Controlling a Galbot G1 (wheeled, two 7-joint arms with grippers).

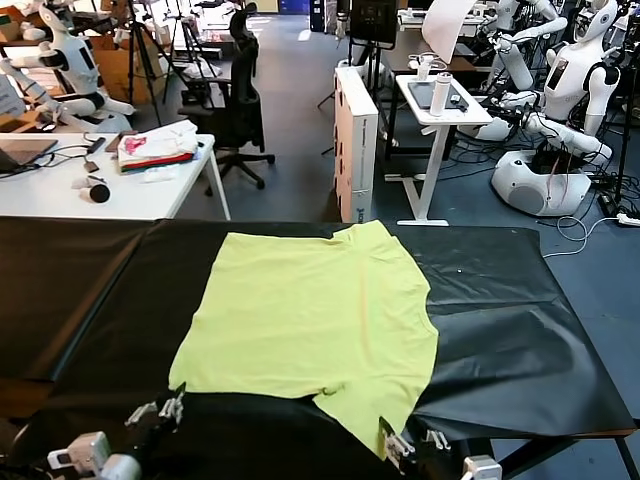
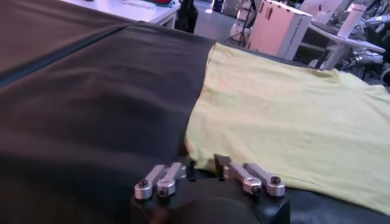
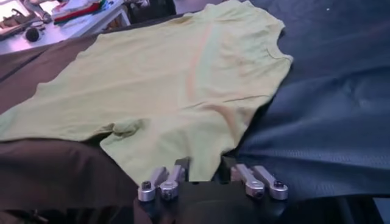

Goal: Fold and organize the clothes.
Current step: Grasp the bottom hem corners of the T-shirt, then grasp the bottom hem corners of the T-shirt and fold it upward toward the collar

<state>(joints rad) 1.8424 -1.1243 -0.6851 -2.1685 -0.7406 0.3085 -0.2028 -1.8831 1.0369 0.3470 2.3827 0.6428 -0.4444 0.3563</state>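
A lime T-shirt [image 1: 310,320] lies spread flat on a black-covered table [image 1: 500,330], its near edge reaching the front of the cloth. The robot's left gripper [image 1: 172,405] sits at the shirt's near left corner, fingers closing at the hem; whether fabric is pinched between them cannot be told. The right gripper [image 1: 393,440] sits at the tip of the near sleeve, which hangs toward the table's front edge, its fingers closing on that sleeve's edge. Behind the table stand a white desk [image 1: 120,190] and an office chair [image 1: 240,95].
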